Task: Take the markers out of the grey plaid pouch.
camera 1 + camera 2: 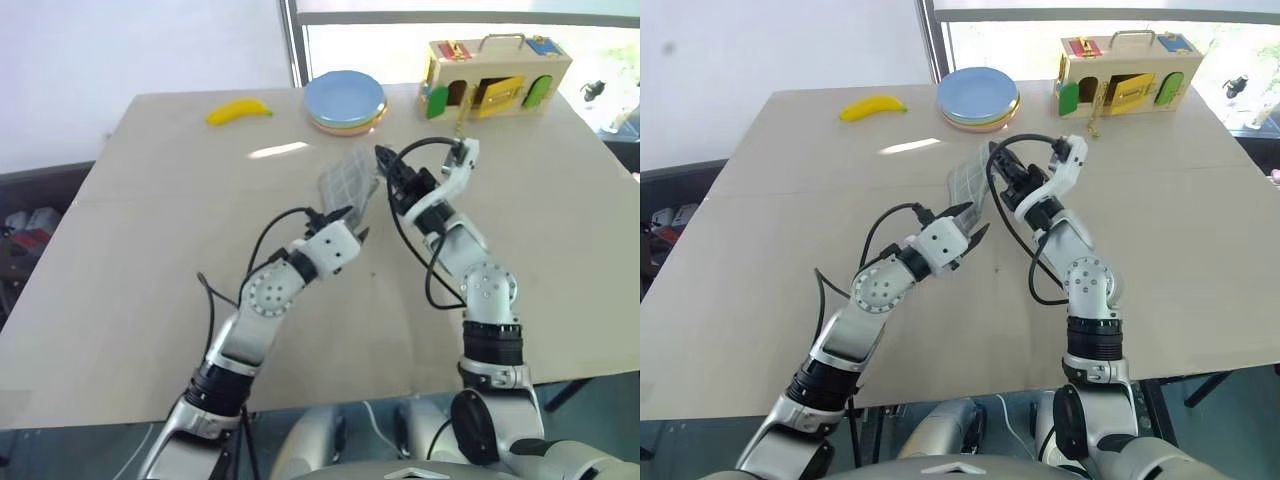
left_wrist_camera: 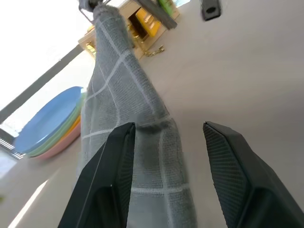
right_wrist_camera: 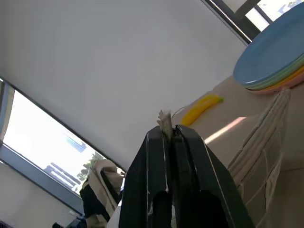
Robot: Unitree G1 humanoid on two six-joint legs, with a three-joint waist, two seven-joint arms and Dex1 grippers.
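The grey plaid pouch (image 1: 348,180) is held above the tabletop's (image 1: 150,250) middle, pinched by the clamped right end effector (image 1: 385,160); the left end effector (image 2: 166,156) gapes around its lower end. No markers are out yet.

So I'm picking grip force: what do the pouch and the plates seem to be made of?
The grey plaid pouch looks like soft woven fabric: visible weave, pale grid lines, and it sags and folds. The plates look like smooth matte plastic in pastel colours, though ceramic can't be ruled out.
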